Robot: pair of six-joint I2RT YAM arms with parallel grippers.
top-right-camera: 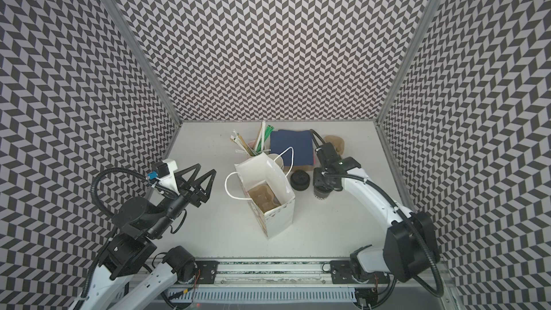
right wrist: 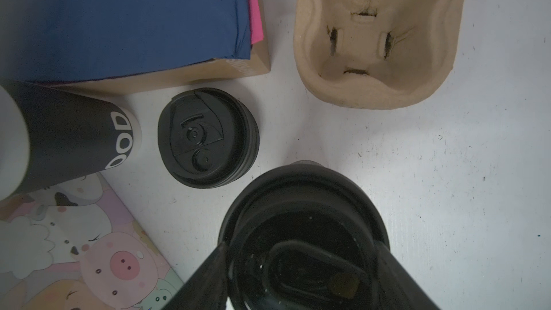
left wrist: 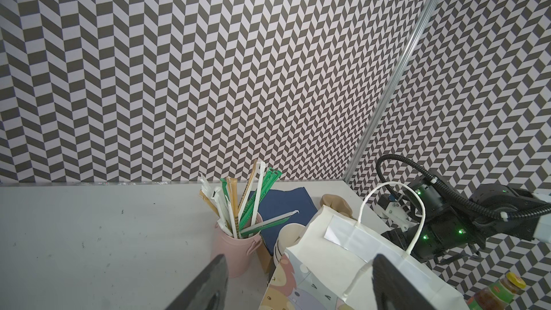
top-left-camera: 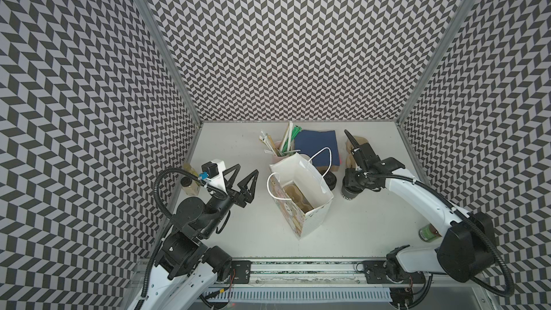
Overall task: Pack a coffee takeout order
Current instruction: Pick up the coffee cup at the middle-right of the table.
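1. Empty left gripper [top-left-camera: 247, 169], jaws released, left of the bag [top-left-camera: 316, 180].
2. The white paper bag stands open mid-table, a moulded pulp carrier [top-left-camera: 293, 198] inside.
3. To its right, the right gripper [right wrist: 301, 251] straddles the round, black-lidded cup [right wrist: 298, 198]; grip unclear.
4. Flat navy napkin [top-left-camera: 316, 144] behind.
5. Scuffed white table [top-left-camera: 238, 234]; herringbone walls [top-left-camera: 298, 40].

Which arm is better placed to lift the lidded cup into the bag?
Right. The right gripper is directly over the lidded cup, a finger on either side of it. The left gripper hovers open on the far side of the paper bag, away from the cup.
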